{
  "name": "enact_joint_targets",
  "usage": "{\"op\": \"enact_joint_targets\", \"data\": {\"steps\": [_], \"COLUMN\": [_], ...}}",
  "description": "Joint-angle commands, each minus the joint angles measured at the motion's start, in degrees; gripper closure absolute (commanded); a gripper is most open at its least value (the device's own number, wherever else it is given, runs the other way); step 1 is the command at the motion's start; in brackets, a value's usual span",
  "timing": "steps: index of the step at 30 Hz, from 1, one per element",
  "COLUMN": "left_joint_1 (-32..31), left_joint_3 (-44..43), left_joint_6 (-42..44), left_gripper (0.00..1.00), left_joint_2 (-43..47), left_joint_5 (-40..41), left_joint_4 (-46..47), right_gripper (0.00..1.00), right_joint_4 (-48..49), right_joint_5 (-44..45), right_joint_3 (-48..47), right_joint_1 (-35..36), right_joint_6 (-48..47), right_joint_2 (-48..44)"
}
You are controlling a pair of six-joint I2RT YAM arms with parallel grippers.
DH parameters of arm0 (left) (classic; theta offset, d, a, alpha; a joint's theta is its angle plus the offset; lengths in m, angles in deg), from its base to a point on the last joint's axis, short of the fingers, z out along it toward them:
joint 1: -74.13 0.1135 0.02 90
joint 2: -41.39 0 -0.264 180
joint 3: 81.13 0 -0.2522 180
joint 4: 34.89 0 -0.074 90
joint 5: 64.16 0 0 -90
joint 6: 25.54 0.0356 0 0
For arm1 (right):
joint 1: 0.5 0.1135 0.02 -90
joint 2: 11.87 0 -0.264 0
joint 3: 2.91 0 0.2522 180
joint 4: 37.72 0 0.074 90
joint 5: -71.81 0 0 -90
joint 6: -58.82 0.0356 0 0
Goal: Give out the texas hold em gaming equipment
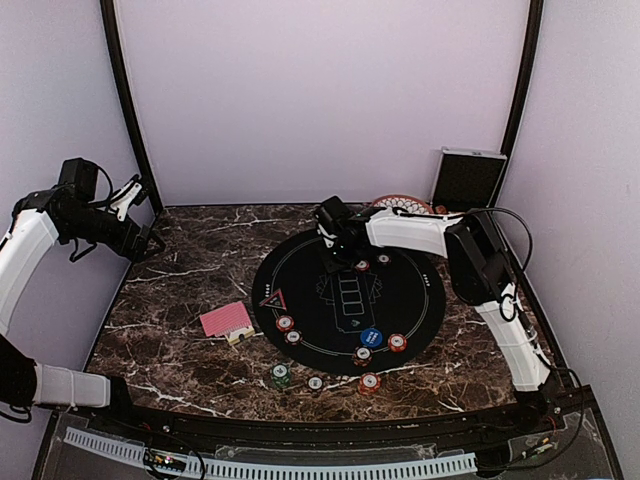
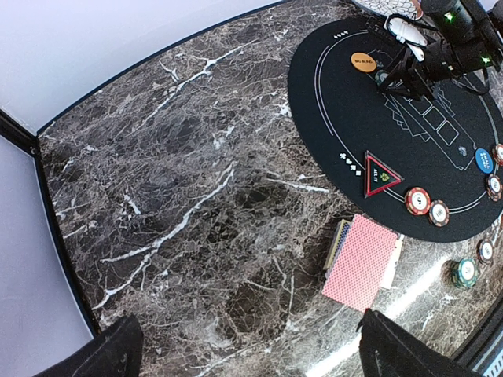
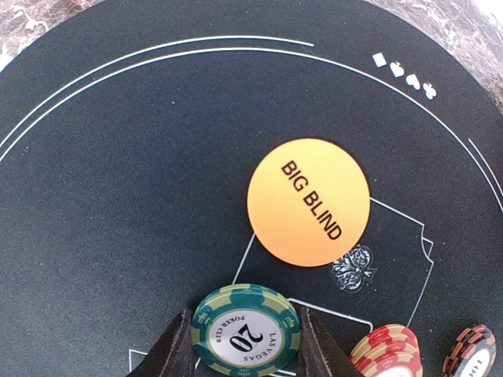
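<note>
Disc (image 3: pixel 308 203) lettered BIG BLIND, green chip (image 3: pixel 246 330) marked 20

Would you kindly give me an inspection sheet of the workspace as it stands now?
Surface: dark marble table with round black felt mat.
Job's things: pink-backed cards off the mat; orange Big Blind button and blue button on it; chips along its near edge and on the marble.
Clutter: patterned bowl and silver case at the back right.
Grippers: left gripper open, empty, raised at the left; right gripper partly open, fingers around a green chip.
Cables: black cable looping over the right arm.
Surroundings: plain pale walls.
</note>
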Motion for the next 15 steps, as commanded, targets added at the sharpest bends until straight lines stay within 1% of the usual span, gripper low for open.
{"op": "enact_joint_targets", "data": {"steps": [1,2,4,10,14,15], "left_joint_1": [-0.1,-0.1,-0.1,-0.1,-0.1,-0.1], "left_joint_3": [0.0,0.0,-0.1,0.0,-0.3,-0.3], "left_joint_6": [0.4,0.4,0.4,0.2,0.2,0.2], "left_gripper": [0.01,0.01,0.01,0.01,0.01,0.01], "left_joint_2": [0.9,0.9,1.0,1.2,1.2,1.3], "left_joint_5": [-0.4,-0.5,-0.5,-0.6,-0.5,-0.5], "left_joint_4": [-0.5,-0.6,-0.6,-0.6,-0.8,-0.8], "right_gripper": [0.56,0.51,0.47,0.45,0.45,0.45], "right_joint_4": [-4.1,-4.4,-4.4,-2.7,-3.0,-2.9], "right_joint_5": [1.3,1.5,2.3,3.5,3.9,3.9], "right_joint_3": [-2.6,-3.1,-3.5,-2.5,-0.8,1.0], "right_joint_1": [0.4,0.5,0.8,2.5,5.1,6.4], "right_joint_6": [0.0,0.0,-0.3,-1.0,-2.1,-2.5], "right_joint_2": [-0.3,-0.3,-1.3,-7.3,-12.4,-14.0]}}
